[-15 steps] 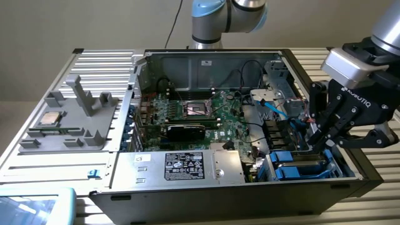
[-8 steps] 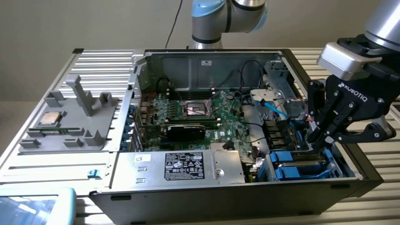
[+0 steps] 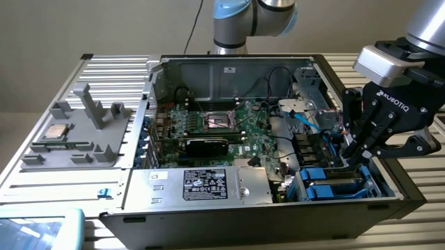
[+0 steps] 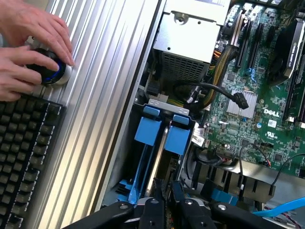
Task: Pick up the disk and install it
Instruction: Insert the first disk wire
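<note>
Blue-framed disk (image 3: 337, 178) stands inside computer case (image 3: 230, 232); claw (image 3: 356, 155) right over it, grip impossible to tell.

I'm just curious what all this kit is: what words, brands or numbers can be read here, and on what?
"ROBOTIQ": on the tool.
"DELL": on the green circuit board.
Black label on the silver box: too small to read.
White sticker inside the case, on its back wall: too small to read.

Smooth blue plastic frames the disk (image 3: 330, 185); the table (image 4: 109, 71) is ribbed metal, the gripper (image 3: 356, 155) matt black.
</note>
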`<state>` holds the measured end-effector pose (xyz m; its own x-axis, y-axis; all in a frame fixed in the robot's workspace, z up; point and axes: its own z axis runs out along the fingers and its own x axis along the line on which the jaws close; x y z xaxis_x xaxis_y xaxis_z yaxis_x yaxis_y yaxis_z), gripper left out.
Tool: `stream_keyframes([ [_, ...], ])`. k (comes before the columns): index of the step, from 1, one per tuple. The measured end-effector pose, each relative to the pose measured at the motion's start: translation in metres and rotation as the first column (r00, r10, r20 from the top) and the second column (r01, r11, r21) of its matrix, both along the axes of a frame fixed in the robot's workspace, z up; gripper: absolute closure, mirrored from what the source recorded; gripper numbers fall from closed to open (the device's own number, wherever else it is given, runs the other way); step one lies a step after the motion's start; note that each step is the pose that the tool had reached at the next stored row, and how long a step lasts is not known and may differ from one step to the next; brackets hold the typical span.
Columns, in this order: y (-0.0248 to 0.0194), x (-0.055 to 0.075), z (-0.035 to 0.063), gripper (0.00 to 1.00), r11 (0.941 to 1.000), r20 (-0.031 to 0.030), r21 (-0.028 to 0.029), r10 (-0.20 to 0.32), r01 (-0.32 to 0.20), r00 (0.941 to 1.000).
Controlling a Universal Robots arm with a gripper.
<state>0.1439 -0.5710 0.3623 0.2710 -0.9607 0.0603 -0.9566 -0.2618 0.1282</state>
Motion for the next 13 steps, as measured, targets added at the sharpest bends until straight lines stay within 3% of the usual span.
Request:
stream_keyframes([
  [13,0.0000,0.0000,0.0000,0.84,1.0000,0.0000,0.0001,0.000,0.000,1.0000],
])
